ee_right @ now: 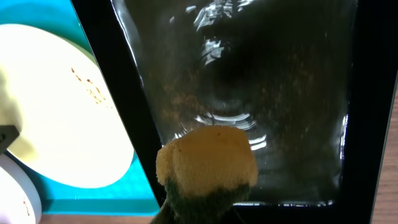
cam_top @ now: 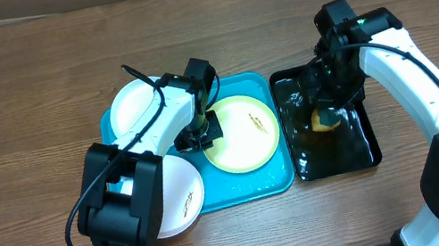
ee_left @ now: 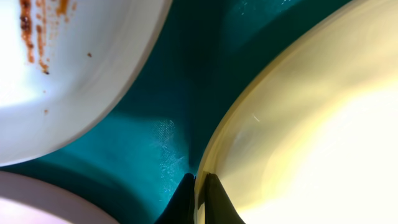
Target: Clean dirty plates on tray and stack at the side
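Note:
Three plates lie on the turquoise tray (cam_top: 267, 184). The yellow-green rimmed plate (cam_top: 245, 137) sits at its right, with small dark smears. A white plate (cam_top: 137, 107) lies at the back left, smeared in the left wrist view (ee_left: 56, 68). Another white plate (cam_top: 180, 198) lies at the front left. My left gripper (cam_top: 206, 132) is shut on the left rim of the yellow-green plate (ee_left: 298, 124), one finger above and one below (ee_left: 199, 186). My right gripper (cam_top: 327, 113) is shut on a yellow-and-green sponge (ee_right: 208, 165) over the black tray (cam_top: 360, 148).
The glossy black tray (ee_right: 273, 81) holds water and stands right of the turquoise tray (ee_right: 93, 196). The brown wooden table (cam_top: 17, 104) surrounds both. The right arm reaches in from the front right, the left arm from the front left.

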Controlling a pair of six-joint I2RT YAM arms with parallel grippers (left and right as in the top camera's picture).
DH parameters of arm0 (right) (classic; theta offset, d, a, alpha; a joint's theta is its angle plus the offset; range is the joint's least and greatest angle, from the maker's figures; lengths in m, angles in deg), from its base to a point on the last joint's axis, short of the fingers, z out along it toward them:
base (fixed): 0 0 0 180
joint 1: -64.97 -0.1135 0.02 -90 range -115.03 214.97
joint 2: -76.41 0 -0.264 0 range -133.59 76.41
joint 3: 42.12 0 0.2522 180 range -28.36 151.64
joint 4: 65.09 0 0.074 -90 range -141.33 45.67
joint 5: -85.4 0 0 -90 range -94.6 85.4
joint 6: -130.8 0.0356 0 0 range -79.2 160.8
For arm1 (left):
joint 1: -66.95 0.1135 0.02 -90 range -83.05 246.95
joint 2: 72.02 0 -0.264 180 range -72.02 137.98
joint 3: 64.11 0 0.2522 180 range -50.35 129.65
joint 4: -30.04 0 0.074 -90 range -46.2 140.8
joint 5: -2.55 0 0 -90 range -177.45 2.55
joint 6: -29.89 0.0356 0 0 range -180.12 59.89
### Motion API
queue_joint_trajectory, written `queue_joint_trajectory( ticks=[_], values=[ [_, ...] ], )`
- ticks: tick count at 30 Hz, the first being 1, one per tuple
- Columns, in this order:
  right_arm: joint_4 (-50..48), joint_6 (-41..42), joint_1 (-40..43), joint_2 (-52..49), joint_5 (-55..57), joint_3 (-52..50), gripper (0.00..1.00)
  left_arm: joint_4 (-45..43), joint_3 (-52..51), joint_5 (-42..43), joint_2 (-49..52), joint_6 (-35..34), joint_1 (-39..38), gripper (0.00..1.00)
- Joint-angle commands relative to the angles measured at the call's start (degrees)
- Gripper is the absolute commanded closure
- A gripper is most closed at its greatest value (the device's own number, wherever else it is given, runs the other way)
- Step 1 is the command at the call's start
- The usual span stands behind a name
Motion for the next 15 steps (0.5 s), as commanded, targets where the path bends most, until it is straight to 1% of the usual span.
queue_joint_trajectory(
  ticks=[1,4,6,8,11,15],
  values=[
    [1.1,-0.4,-0.2,1.0,-2.2,0.7,0.96,-0.6,-1.1,-1.4,1.6,-0.2,-0.3,0.96],
    [-1.2,-0.3,-0.2,0.9,-0.1,0.7,0.96,-0.7,-1.1,-1.5,1.6,-0.2,-0.3,0.96],
    [-0.1,-1.9,-0.2,0.9,-3.5,0.7,0.96,-0.7,-1.1,-1.5,1.6,-0.2,-0.3,0.96],
    [-0.3,-2.0,-0.2,0.8,-2.2,0.6,0.96,-0.7,-1.1,-1.5,1.6,-0.2,-0.3,0.96],
    [2.7,-1.9,-0.2,0.9,-4.3,0.7,0.96,-0.7,-1.1,-1.5,1.6,-0.2,-0.3,0.96],
    [4.2,-1.9,-0.2,0.9,-3.3,0.7,0.96,-0.7,-1.1,-1.5,1.6,-0.2,-0.3,0.96]
  ],
)
